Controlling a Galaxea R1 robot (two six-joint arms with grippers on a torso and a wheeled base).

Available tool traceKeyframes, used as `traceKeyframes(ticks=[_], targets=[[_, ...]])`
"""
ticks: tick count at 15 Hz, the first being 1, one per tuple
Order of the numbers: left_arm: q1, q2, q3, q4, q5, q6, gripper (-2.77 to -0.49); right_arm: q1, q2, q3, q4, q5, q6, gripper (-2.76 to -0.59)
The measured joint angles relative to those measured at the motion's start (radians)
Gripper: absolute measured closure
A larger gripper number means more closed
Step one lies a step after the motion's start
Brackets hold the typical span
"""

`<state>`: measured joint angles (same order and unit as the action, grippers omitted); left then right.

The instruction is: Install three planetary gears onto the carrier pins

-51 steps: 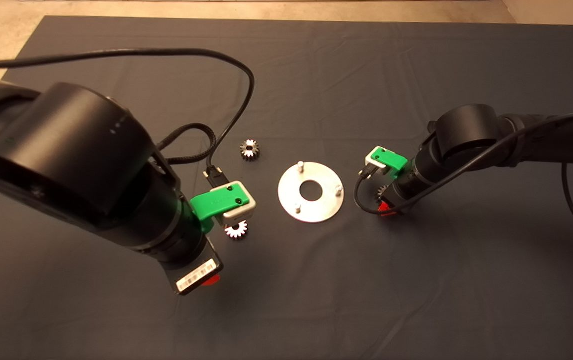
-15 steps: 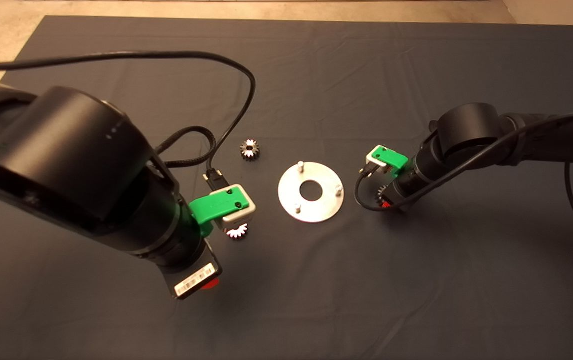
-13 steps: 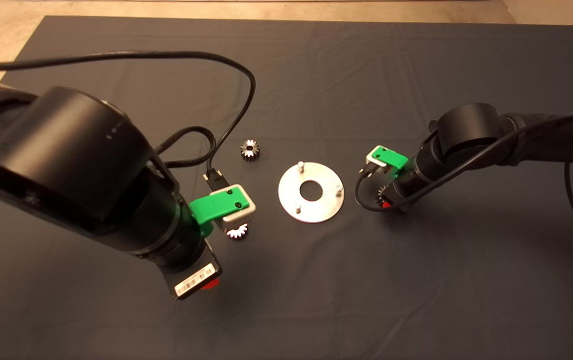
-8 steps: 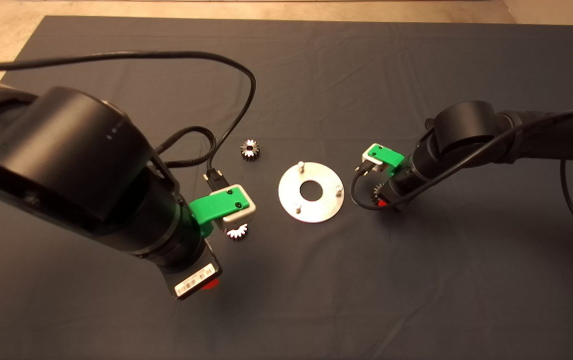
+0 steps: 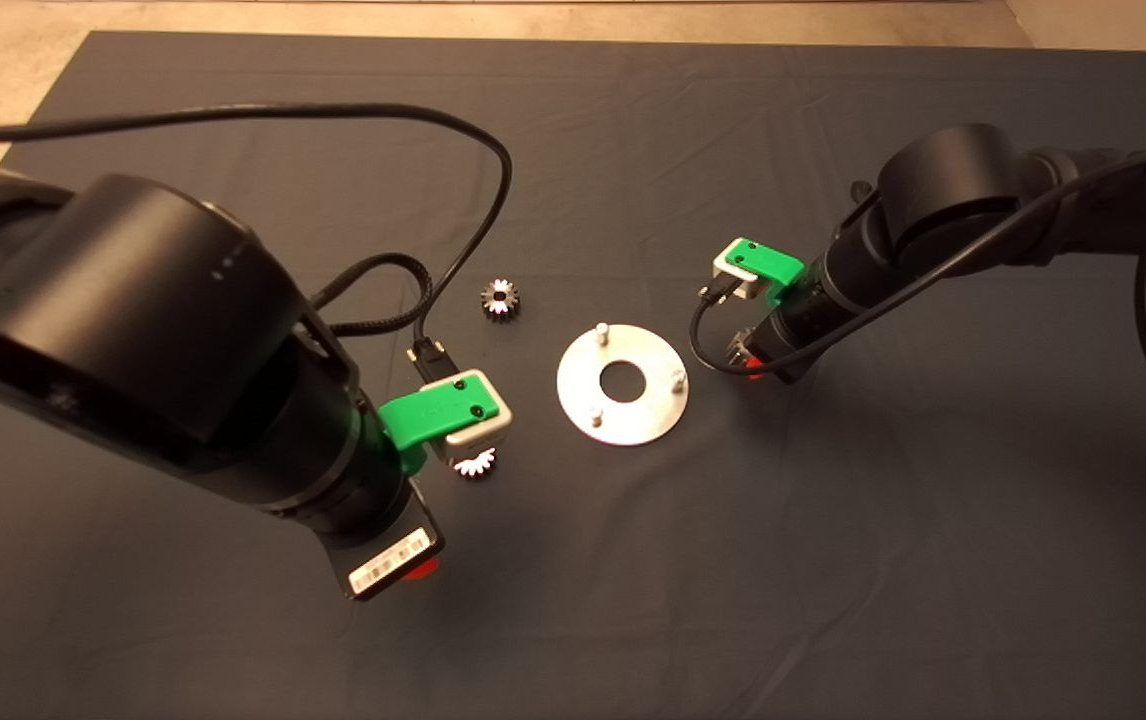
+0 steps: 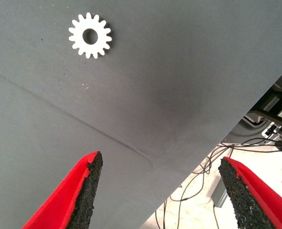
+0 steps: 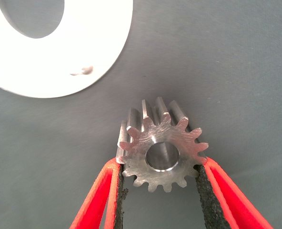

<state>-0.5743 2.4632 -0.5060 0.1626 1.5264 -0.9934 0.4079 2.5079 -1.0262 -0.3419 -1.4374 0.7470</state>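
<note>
Item: carrier disc [image 5: 623, 384], flat round silver, central hole, lying near the mat's [image 5: 633, 560] centre; three carrier pins [image 5: 600, 330] upright on it at about 11, 3 and 7 o'clock of the disc, all bare, so no gear is installed yet. Item: right gripper [image 7: 160, 191], off the disc's 2 o'clock edge, fingers clamped on opposite sides of one planetary gear [image 7: 161, 151], its bore facing the wrist camera; the pinch across the teeth likely leaves the bore free to go over a pin. In the right wrist view the disc's rim [image 7: 98, 57] lies just beyond the held gear, not touching it. Item: left gripper [image 6: 160, 191], at about 8 o'clock of the disc, fingers spread wide and empty, hanging above the mat near a second gear [image 6: 90, 35] lying flat, apparently waiting its turn. Item: third gear [image 5: 499, 299], flat on the mat at about 10 o'clock of the disc, well apart from both grippers. Change against earlier frames: the right arm has lifted its gear off the mat and carried it from the disc's 3 o'clock side up toward 2 o'clock, nearer the disc; left arm, disc and the two loose gears are unchanged. Judged step: carrying the first gear to a pin, probably the 3 o'clock one.
</note>
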Motion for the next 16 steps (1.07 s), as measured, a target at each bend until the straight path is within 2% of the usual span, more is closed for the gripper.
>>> traceKeyframes(ticks=[2, 4, 6, 7, 11, 14, 16], targets=[[0.0, 0.0, 0.0, 0.0, 0.0, 0.0, -1.76, 0.006, 0.006, 0.0, 0.012, 0.001, -0.002, -0.92], [0.0, 0.0, 0.0, 0.0, 0.0, 0.0, -1.76, 0.005, 0.011, 0.001, 0.036, 0.001, -0.002, -0.92], [0.0, 0.0, 0.0, 0.0, 0.0, 0.0, -1.76, 0.005, 0.011, 0.011, 0.039, 0.002, -0.002, -0.92], [0.0, 0.0, 0.0, 0.0, 0.0, 0.0, -1.76, 0.005, 0.011, 0.021, 0.041, 0.008, -0.001, -0.92], [0.0, 0.0, 0.0, 0.0, 0.0, 0.0, -1.76, 0.005, 0.024, 0.035, 0.046, 0.077, -0.001, -0.92], [0.0, 0.0, 0.003, 0.0, 0.0, 0.0, -1.76, 0.005, 0.053, 0.035, 0.047, 0.088, -0.001, -0.92], [0.0, 0.0, 0.005, -0.001, 0.0, 0.0, -1.76, 0.005, 0.072, 0.035, 0.046, 0.089, -0.001, -0.92]])
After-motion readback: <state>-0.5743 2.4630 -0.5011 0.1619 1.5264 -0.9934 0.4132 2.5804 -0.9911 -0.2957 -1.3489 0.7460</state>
